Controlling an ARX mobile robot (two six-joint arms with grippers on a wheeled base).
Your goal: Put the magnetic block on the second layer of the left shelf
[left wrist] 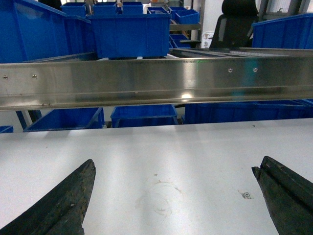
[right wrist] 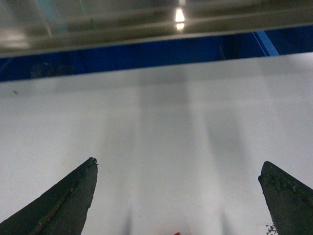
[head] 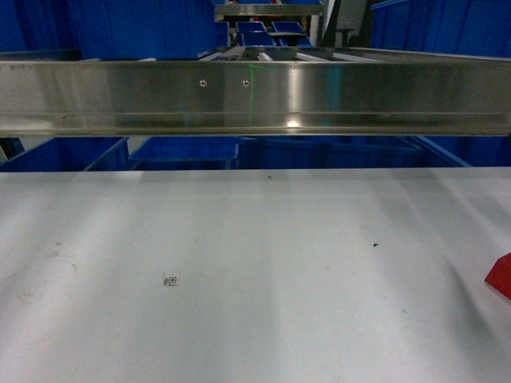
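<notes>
A red magnetic block (head: 501, 277) lies on the white table at the far right edge of the head view, only its corner showing. A sliver of red (right wrist: 177, 233) shows at the bottom edge of the right wrist view, between the wide-apart fingers of my right gripper (right wrist: 178, 169), which is open above the table. My left gripper (left wrist: 173, 169) is open too, with bare tabletop between its dark fingers (left wrist: 68, 200). Neither gripper appears in the head view. The left shelf is not clearly in view.
A long steel rail (head: 255, 96) runs across above the table's far edge. Blue bins (left wrist: 129, 34) stand behind and below it. A small printed marker (head: 170, 280) lies on the white table (head: 255, 239). A black chair (left wrist: 238, 19) stands at the back right.
</notes>
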